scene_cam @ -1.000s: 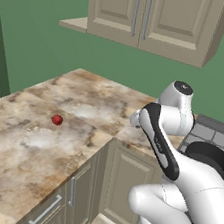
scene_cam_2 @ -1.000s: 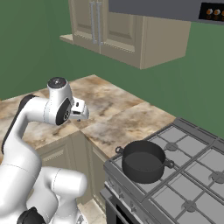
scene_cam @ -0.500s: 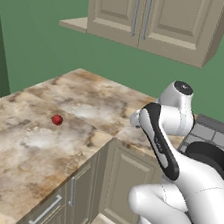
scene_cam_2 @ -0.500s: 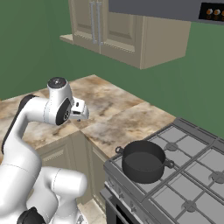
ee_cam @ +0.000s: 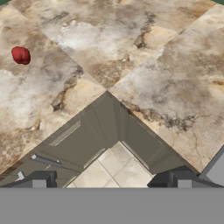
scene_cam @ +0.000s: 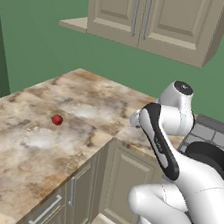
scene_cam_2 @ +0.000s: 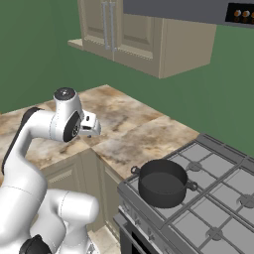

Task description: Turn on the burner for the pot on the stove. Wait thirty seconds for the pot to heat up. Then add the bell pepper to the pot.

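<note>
While the arm folds back on itself above the inner corner of the marble bench [scene_cam: 39,139], the tool [ee_cam: 109,180] hangs high over that corner with its jaws spread wide and nothing between them; in the hand view the two dark fingertips [ee_cam: 38,179] stand far apart at the bottom, framing the cabinet fronts and the tiled floor below the bench edge.

The bell pepper [scene_cam: 57,120] lies alone on the bench, on the wing that runs away from the stove [scene_cam_2: 218,198], well apart from the tool and from the bench's front edge. In the hand view the same red pepper [ee_cam: 20,55] sits toward the upper left, on bare stone.

The pot [scene_cam_2: 162,182] stands on the stove, on the front grate section nearest the bench, upright, with its two small side handles showing and its dark inside visible. From the left base view the pot [scene_cam: 208,157] appears just beyond the arm's elbow, partly hidden by it. The knob row along the stove's front is too dim to read, and I cannot tell whether any burner is lit.

Beige wall cabinets [scene_cam: 152,18] hang on the green wall above the bench, and base cabinets [scene_cam: 124,181] with metal handles fill the corner beneath the bench.
</note>
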{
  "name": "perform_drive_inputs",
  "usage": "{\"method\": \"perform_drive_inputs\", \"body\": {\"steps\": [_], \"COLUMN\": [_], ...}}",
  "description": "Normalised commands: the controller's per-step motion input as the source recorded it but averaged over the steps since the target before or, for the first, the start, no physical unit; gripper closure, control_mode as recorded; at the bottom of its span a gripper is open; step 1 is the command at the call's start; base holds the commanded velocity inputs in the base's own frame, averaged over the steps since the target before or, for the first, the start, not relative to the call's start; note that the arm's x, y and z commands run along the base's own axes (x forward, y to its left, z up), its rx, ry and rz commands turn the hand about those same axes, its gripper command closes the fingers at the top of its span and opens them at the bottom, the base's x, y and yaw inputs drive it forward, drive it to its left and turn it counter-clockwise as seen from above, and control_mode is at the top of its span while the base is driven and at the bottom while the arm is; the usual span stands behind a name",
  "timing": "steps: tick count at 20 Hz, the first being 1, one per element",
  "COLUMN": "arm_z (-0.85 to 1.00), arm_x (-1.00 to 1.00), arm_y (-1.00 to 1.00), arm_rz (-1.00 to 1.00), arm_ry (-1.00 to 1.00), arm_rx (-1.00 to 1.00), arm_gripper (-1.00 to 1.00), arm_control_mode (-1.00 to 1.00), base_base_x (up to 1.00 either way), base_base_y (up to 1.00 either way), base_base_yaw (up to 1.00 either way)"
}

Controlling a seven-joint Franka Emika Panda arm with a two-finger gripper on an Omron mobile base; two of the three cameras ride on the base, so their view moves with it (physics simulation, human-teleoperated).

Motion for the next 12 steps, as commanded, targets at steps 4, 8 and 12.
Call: {"method": "perform_drive_inputs", "body": {"steps": [4,8,12], "arm_z": [0.0,0.0,0.0], "arm_x": [0.0,0.0,0.0], "arm_y": [0.0,0.0,0.0], "arm_rz": [0.0,0.0,0.0], "arm_ry": [0.0,0.0,0.0], "arm_rx": [0.0,0.0,0.0], "arm_gripper": [-1.0,-1.0,-1.0], "arm_control_mode": [-1.0,-1.0,-1.0], "base_base_x": [0.0,0.0,0.0], "base_base_y": [0.0,0.0,0.0], "base_base_yaw": [0.0,0.0,0.0]}}
